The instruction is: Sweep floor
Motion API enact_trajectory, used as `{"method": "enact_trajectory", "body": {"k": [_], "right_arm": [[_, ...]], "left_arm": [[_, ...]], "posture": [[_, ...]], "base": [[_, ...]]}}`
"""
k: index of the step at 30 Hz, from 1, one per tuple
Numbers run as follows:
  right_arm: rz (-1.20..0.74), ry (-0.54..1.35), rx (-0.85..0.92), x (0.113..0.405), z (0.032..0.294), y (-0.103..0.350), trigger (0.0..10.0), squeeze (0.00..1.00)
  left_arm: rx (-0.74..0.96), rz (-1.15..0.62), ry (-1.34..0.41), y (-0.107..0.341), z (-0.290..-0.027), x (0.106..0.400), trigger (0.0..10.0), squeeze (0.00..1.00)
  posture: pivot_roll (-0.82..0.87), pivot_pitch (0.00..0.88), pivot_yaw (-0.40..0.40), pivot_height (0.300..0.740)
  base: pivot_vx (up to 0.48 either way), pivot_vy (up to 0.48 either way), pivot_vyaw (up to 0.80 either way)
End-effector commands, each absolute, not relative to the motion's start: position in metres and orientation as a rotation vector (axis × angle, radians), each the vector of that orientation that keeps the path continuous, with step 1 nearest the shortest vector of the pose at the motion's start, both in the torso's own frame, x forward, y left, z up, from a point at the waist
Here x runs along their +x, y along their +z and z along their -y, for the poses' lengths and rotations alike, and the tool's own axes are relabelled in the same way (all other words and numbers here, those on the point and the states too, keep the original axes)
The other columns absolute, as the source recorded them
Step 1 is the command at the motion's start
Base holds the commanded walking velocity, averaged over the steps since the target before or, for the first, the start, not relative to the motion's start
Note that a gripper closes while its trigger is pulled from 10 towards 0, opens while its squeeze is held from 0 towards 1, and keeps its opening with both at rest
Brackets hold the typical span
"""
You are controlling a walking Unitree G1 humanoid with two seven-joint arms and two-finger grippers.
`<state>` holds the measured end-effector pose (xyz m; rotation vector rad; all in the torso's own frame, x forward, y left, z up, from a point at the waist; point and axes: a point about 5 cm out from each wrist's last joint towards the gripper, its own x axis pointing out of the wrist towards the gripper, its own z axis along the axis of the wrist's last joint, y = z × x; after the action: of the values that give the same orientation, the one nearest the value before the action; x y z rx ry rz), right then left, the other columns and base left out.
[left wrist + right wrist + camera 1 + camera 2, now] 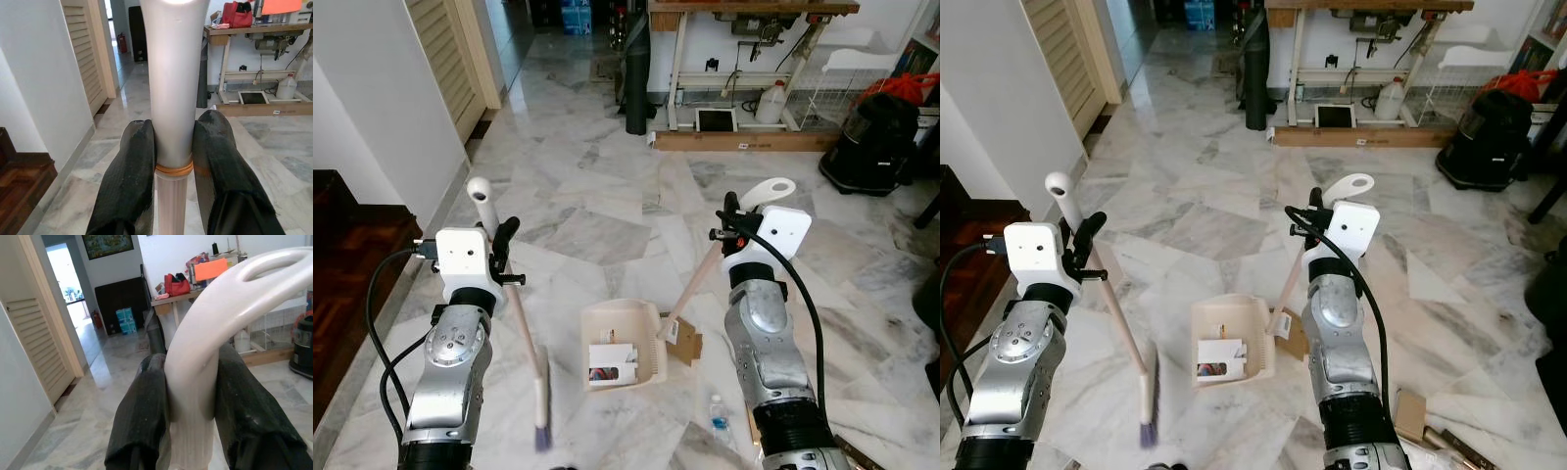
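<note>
My left gripper is shut on the pale handle of a small broom, whose bristle head hangs just above the marble floor at lower left. The left wrist view has both black fingers pressed against the broom handle. My right gripper is shut on the looped white handle of a beige dustpan resting on the floor between my arms. Inside the pan lies a white carton. In the right wrist view the dustpan handle sits clamped between the fingers.
Brown cardboard scraps lie right of the pan, a small plastic bottle nearer me. A black vacuum cleaner stands at the right, a workbench with a white jug ahead, a louvred door and dark wooden step on the left.
</note>
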<state>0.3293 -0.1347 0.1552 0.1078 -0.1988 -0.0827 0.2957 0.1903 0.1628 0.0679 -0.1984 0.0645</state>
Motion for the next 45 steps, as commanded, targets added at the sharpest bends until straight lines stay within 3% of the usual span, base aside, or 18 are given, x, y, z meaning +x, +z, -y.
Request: {"method": "enact_trajectory", "body": {"k": [1, 13, 23, 45], "right_arm": [[0.257, -0.054, 0.114, 0.328, 0.129, 0.171, 10.0, 0.0], [0.208, -0.027, 0.116, 0.32, 0.125, 0.164, 10.0, 0.0], [0.185, -0.041, 0.085, 0.318, 0.136, 0.161, 10.0, 0.0], [0.169, 0.012, 0.098, 0.316, 0.121, 0.162, 10.0, 0.0]], "left_arm": [[0.104, 0.251, 0.072, 0.171, -0.192, 0.294, 10.0, 0.0], [0.126, 0.222, 0.083, 0.159, -0.191, 0.282, 10.0, 0.0], [0.119, 0.212, 0.076, 0.154, -0.183, 0.284, 10.0, 0.0], [0.133, 0.206, 0.099, 0.155, -0.187, 0.278, 10.0, 0.0]], "posture": [[-0.07, 0.0, 0.032, 0.74], [-0.07, 0.0, -0.004, 0.74], [-0.07, 0.0, -0.016, 0.74], [-0.05, 0.0, -0.018, 0.74]], "base": [[0.0, 0.0, 0.8], [0.0, 0.0, 0.8], [0.0, 0.0, 0.8], [0.0, 0.0, 0.8]]}}
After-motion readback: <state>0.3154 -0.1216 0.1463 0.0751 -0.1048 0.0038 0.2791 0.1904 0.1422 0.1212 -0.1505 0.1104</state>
